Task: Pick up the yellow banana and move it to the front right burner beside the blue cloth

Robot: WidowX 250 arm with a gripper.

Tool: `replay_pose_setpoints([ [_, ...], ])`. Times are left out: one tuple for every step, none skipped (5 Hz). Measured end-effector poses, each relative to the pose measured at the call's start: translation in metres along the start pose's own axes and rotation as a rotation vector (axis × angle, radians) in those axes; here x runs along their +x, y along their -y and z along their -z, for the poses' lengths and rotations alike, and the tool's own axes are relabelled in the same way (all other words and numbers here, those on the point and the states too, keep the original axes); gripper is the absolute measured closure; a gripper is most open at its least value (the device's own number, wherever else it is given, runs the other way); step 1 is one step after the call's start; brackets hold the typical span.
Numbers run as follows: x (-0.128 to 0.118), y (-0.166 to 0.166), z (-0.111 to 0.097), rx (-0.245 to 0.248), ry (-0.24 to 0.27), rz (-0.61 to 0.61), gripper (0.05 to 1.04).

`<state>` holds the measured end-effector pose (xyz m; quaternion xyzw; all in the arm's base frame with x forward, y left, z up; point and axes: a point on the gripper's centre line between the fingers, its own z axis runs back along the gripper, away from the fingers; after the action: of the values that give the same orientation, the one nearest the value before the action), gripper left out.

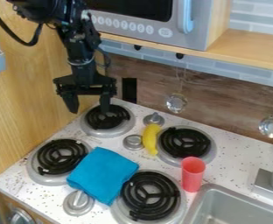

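The black gripper (89, 103) hangs at the upper left, above the rear left burner (106, 118), with its two fingers apart and nothing between them. Right of that burner, a yellow banana (151, 139) lies between a grey knob and the rear right burner (185, 143). A folded blue cloth (103, 173) rests on the white stovetop between the front left burner (61, 156) and the front right burner (150, 195). By the sink stands a pink-red cup (192, 174), close to both right burners.
A grey sink (238, 210) with a faucet base (270, 183) occupies the lower right. The microwave (145, 19) and wooden shelf (250, 46) overhang the back. Wooden panelling (28, 100) borders the left side. Several grey knobs, including a front one (78, 203), rise from the stovetop.
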<state>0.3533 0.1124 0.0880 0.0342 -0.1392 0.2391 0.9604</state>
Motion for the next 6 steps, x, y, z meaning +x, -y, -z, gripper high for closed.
replay_pose_setpoints([
  [0.001, -0.002, -0.001, -0.007, 0.143, 0.135, 0.083],
  [0.0, -0.003, 0.004, 0.005, 0.212, 0.211, 0.083],
  [-0.001, -0.001, 0.004, -0.011, 0.208, 0.261, 0.083],
  [-0.008, -0.001, 0.004, -0.018, 0.151, 0.246, 0.083],
  [-0.005, -0.001, -0.003, -0.011, 0.11, 0.232, 0.083],
  [0.002, 0.05, 0.059, 0.053, 0.035, 0.192, 0.083],
])
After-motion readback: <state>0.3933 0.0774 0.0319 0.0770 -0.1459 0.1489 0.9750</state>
